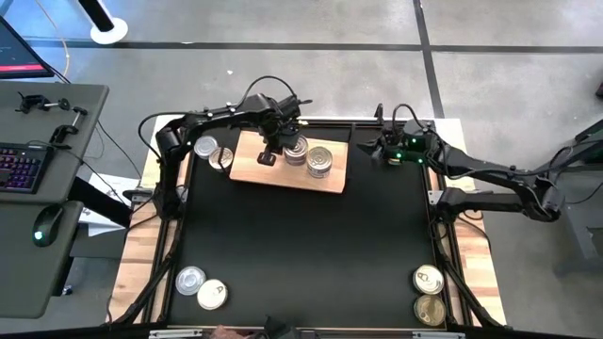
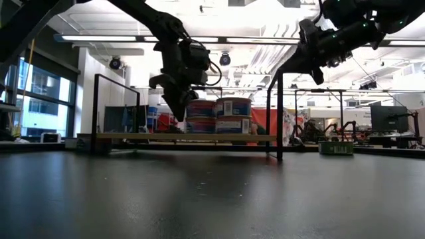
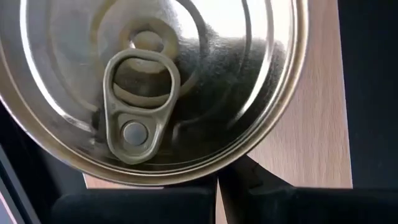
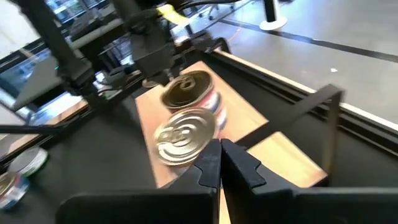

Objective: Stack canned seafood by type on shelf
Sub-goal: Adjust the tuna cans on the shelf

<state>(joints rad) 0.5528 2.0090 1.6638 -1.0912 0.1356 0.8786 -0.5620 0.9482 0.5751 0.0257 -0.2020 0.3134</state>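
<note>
The left hand [image 1: 268, 156], grip unreadable, hovers beside the shelf's [image 1: 247, 168] stacks [image 1: 308, 156] (right hand [image 4: 220, 163] closed, empty); a nudge could topple them.

In the left wrist view a gold tin lid [image 3: 158, 81] fills the picture and runs off its top and left edges, hiding most of the shelf [image 3: 311, 124]. The labels on the stacked tins [image 2: 217, 116] are too small to read. The left gripper [image 1: 269, 151] has its fingertips hidden from above, so its grip cannot be told.
</note>
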